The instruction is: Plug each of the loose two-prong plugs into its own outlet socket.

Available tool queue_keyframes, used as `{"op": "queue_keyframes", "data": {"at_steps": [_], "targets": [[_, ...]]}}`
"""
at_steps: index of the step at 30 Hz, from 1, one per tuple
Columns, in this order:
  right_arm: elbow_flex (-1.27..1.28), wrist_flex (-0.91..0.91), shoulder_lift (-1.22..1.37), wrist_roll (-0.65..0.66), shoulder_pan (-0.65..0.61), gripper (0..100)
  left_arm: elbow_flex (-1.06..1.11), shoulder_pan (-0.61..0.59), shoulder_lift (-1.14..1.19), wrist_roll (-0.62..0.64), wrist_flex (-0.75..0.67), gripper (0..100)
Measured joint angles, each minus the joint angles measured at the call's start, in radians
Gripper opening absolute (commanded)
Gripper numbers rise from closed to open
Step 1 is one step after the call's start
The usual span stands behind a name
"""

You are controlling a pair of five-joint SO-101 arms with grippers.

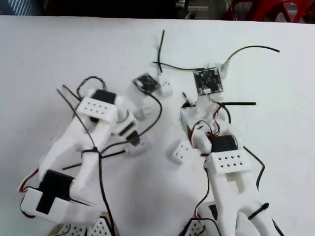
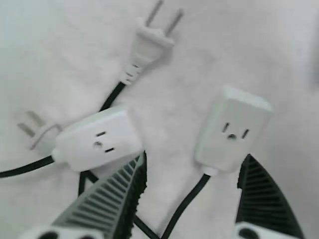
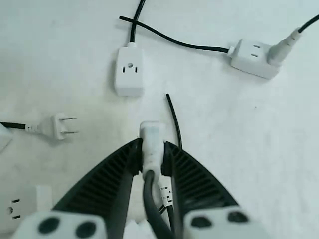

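My right gripper (image 3: 152,149) is shut on a white two-prong plug (image 3: 151,142), held just above the table; its prongs are hidden. Ahead of it lies a free white outlet socket (image 3: 129,72). Farther off, another socket (image 3: 251,57) has a white plug (image 3: 284,44) in it. A loose plug (image 3: 57,127) lies to the side. My left gripper (image 2: 194,164) is open and low over the table, with one white socket (image 2: 232,129) between its fingers and a second socket (image 2: 97,142) beside one finger (image 2: 114,199). A loose plug (image 2: 149,40) lies beyond them.
Black cables (image 1: 160,105) cross the white table (image 1: 59,54) among the sockets. Two dark square boards (image 1: 206,81) (image 1: 146,82) near the middle back are the cameras on my arms. One more socket (image 1: 182,150) sits between the two arms. Free room lies at the back left and far right.
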Motion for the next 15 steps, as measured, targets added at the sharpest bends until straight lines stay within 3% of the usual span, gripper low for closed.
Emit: {"op": "queue_keyframes", "data": {"at_steps": [7,15], "targets": [[0.0,-0.035,-0.008,0.0,0.048,1.8,0.002,0.161,-0.002,-0.031,0.046,29],[0.0,-0.037,-0.008,0.0,0.051,1.8,0.104,0.206,-0.002,-0.063,-0.011,29]]}}
